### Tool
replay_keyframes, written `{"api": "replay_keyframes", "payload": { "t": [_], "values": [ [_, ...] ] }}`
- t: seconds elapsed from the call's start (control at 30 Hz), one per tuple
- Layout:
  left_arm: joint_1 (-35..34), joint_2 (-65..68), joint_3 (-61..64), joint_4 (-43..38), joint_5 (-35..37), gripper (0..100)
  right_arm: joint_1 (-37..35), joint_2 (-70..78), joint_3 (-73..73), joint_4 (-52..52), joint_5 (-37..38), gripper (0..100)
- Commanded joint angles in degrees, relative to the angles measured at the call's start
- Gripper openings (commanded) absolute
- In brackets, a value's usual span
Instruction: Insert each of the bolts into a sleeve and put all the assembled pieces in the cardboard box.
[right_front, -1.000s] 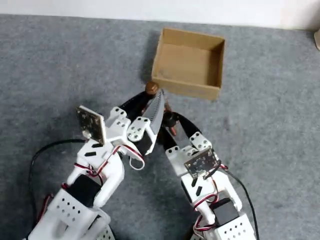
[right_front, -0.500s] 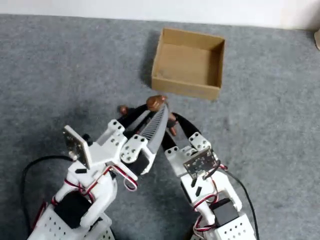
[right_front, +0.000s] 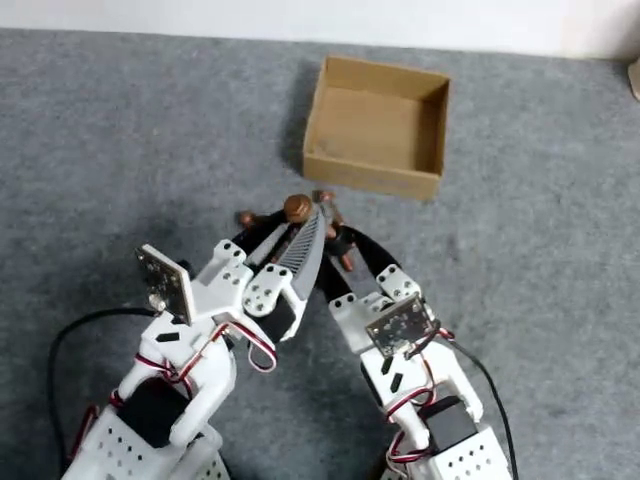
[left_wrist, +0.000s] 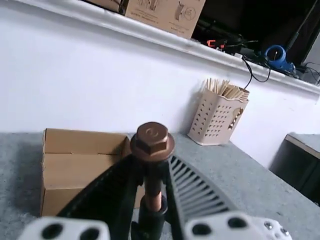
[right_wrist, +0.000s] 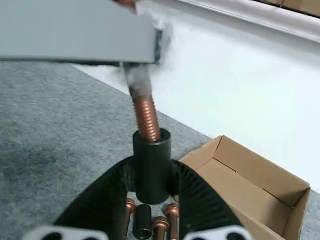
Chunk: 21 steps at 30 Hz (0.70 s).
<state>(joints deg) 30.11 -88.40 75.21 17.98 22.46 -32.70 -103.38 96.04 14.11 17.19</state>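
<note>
My left gripper (right_front: 301, 226) is shut on a copper bolt (right_front: 297, 208), held upright with its hex head (left_wrist: 154, 139) on top. Its threaded shaft (right_wrist: 146, 119) enters the top of a black sleeve (right_wrist: 151, 165). My right gripper (right_front: 338, 244) is shut on that sleeve, just right of the left gripper and below the bolt. In the left wrist view the shaft runs down into the sleeve (left_wrist: 150, 220). The open cardboard box (right_front: 370, 177) stands a short way beyond both grippers, and nothing shows inside it.
Loose copper bolts (right_front: 245, 218) lie on the grey carpet around the grippers, with another (right_front: 326, 197) near the box front. A loose black sleeve (right_wrist: 144, 227) lies among bolts under my right gripper. A cream holder of sticks (left_wrist: 219, 119) stands far right by the wall.
My left arm drew back from the box front and brought the bolt over the sleeve. The right arm kept still with the sleeve.
</note>
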Motion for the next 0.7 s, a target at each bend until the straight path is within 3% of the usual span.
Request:
{"api": "replay_keyframes", "payload": {
  "t": [0.0,0.67],
  "values": [
    [1.27,-0.22,0.66,-0.09,-0.44,0,-0.13,-0.48,6.46,-0.40,-0.26,0.4],
    [0.92,-0.04,10.15,-0.09,-4.13,0,-0.13,-0.48,6.46,-0.40,-0.26,0.4]
  ]
}}
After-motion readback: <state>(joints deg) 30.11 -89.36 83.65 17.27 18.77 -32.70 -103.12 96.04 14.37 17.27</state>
